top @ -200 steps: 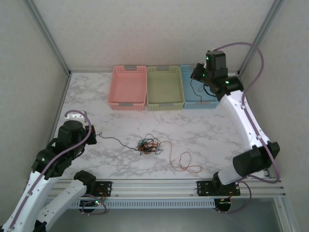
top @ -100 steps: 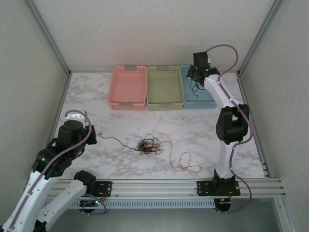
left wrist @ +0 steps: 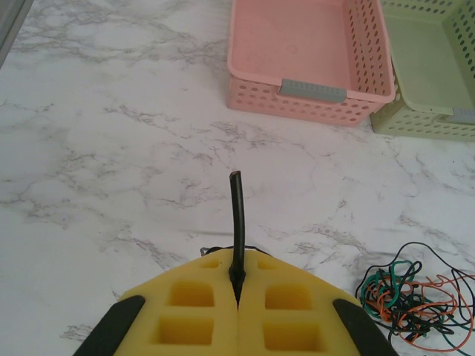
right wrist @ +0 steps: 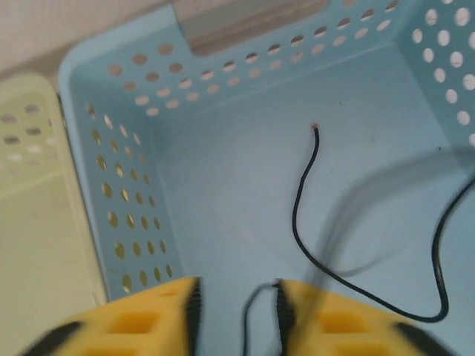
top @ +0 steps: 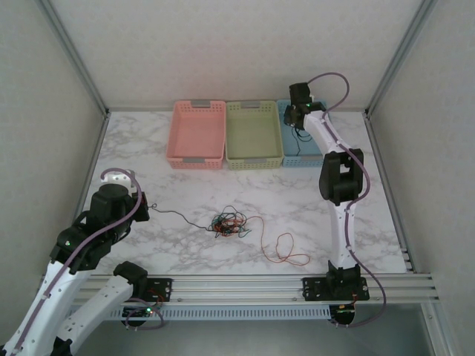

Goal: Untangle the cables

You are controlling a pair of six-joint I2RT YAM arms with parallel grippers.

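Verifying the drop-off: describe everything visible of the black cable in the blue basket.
The black cable is one thin, flexible strand, plastic-coated by its look, with a paler tip at its free end. It sits inside the blue basket, running down from that tip, sweeping right in a loop and off frame. A short stretch shows in the gap between the right gripper's open jaws; contact with the pads cannot be told.

The top external camera looks down from above and behind the arm bases (top: 148, 288), taking in the whole marble table (top: 185, 193). The left wrist camera sits well above the table, facing forward past the left gripper (left wrist: 237, 285) toward the pink basket (left wrist: 297, 37), which the top view shares. The right wrist camera peers closely down into the blue basket (right wrist: 223, 185), also seen from above.
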